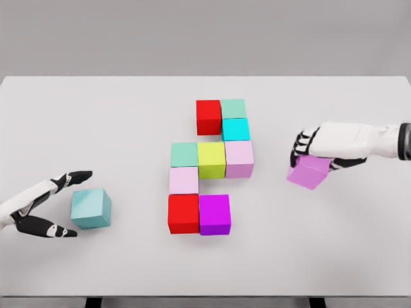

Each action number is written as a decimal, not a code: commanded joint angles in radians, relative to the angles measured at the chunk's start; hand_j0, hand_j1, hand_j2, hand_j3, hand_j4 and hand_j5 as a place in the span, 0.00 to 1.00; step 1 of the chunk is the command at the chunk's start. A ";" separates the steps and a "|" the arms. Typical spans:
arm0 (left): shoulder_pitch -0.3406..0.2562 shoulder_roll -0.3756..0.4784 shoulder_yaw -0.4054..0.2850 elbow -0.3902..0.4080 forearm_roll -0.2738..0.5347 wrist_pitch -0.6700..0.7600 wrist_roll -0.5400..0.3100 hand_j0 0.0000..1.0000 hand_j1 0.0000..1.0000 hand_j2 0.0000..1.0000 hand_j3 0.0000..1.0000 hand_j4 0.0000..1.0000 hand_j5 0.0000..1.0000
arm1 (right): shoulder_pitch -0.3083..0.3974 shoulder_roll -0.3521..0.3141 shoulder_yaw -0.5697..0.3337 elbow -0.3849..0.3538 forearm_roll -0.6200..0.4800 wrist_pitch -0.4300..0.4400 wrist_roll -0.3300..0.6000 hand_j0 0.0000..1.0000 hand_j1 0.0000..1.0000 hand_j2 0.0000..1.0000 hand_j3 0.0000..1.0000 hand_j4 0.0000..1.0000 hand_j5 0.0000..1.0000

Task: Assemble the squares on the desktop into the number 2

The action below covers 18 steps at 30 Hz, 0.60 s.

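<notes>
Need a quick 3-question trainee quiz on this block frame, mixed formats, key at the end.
1. True or false: the right hand grips the violet cube.
2. How many cubes already sit in the central cluster on the table?
3. Which cube lies between the left hand fingers? A) red B) teal cube C) yellow

Key: 1 true; the cube looks tilted in the grip. 2 nine. 3 B; the fingers are spread around it, apparently not closed on it.
</notes>
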 commanded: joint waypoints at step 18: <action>-0.008 -0.034 -0.002 -0.018 -0.018 0.058 0.000 0.98 0.98 0.98 0.98 0.98 0.98 | 0.052 0.043 0.041 -0.110 -0.023 0.003 -0.001 0.37 0.37 0.37 0.37 0.37 0.37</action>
